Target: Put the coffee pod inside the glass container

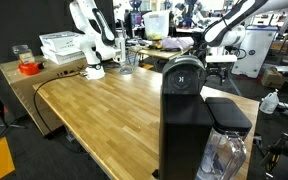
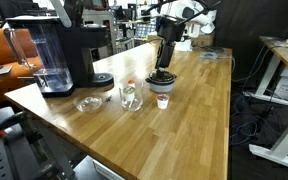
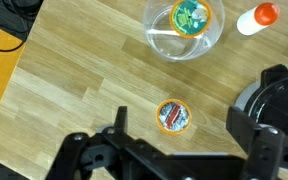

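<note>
The tool [image 2: 162, 80] hangs just above the coffee pod [image 2: 163, 101] with its jaws spread wide and nothing held. In the wrist view its dark fingers [image 3: 121, 125] stand to either side of the pod, which sits upright on the bare wood of the tabletop [image 2: 189, 135]. In an exterior view the glass container [image 2: 131, 95] stands just left of the pod, close by but apart from it, and the wrist view shows a green-topped pod [image 3: 191, 16] lying inside it; a black coffee machine [image 2: 64, 50] stands at the far left.
</note>
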Tool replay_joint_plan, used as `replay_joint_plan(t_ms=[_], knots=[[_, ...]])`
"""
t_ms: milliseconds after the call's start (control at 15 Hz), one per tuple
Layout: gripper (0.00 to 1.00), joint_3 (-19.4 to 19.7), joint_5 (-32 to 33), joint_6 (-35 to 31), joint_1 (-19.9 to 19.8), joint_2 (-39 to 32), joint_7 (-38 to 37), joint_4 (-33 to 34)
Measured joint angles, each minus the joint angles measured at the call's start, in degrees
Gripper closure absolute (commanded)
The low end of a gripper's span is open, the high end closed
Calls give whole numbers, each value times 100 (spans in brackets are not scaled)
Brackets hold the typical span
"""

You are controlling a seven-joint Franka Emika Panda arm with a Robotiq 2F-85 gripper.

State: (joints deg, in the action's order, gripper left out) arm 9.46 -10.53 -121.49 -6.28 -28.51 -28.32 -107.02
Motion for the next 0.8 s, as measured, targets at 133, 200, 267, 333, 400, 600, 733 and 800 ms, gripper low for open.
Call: replay_joint_plan(t_ms=[133,200,267,333,400,600,733,800], knots=[[0,6,0,-74,-18,-156,16,44],[0,11,-1,-90,-29,-244,27,80],[0,12,-9,-97,-44,-328,61,123],[0,12,-10,-97,-61,-423,99,174],[0,12,-10,-97,-75,-517,130,233],[0,10,-10,-96,-85,-840,241,461],[0,-7,-20,-94,-86,-1068,293,657],[0,-14,-25,-92,-86,-1185,311,759]])
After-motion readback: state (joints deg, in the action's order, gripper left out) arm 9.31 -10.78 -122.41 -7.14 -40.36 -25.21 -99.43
